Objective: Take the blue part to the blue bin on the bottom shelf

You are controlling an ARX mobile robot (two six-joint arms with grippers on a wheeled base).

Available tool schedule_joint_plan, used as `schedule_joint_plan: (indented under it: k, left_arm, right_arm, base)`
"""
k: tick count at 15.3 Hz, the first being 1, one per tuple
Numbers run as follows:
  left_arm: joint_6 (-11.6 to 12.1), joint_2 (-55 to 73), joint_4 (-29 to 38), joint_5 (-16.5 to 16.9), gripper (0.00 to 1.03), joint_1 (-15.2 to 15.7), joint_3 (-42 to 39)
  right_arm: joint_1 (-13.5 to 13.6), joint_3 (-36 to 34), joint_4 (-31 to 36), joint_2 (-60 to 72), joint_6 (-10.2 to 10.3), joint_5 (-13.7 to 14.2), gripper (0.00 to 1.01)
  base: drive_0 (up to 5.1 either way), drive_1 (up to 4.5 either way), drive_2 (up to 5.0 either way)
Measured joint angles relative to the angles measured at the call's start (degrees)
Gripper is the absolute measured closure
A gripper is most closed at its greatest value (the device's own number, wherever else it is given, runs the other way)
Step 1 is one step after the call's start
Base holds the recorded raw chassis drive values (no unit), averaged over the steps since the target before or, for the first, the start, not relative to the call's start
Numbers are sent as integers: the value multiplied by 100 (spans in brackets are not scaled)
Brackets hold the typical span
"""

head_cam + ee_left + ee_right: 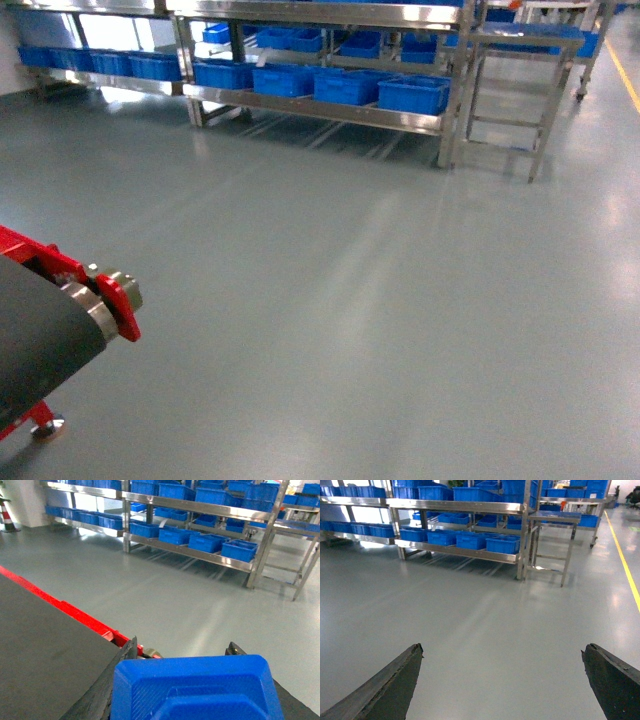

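Left wrist view shows the left gripper (197, 680) clamped around the blue part (197, 690), carried for transport toward the blue bins (207, 542) along the bottom shelf's (200, 553) front rail. Right gripper (502, 680) gapes wide, empty.

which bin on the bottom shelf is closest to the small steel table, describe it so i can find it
Find the long steel rack across the grey floor, then its bottom shelf holding a row of blue bins. The bin is the rightmost in that row, beside the rack's right post and nearest the small steel table.
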Motion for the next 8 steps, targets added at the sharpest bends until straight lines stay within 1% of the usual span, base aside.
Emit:
schedule_joint_plan:
  k: [8]
  left_arm:
    - [0, 0, 0, 0, 60, 0, 0]
  right_arm:
    - [0, 0, 0, 0, 0, 0, 3]
  base:
    - [-159, -159, -159]
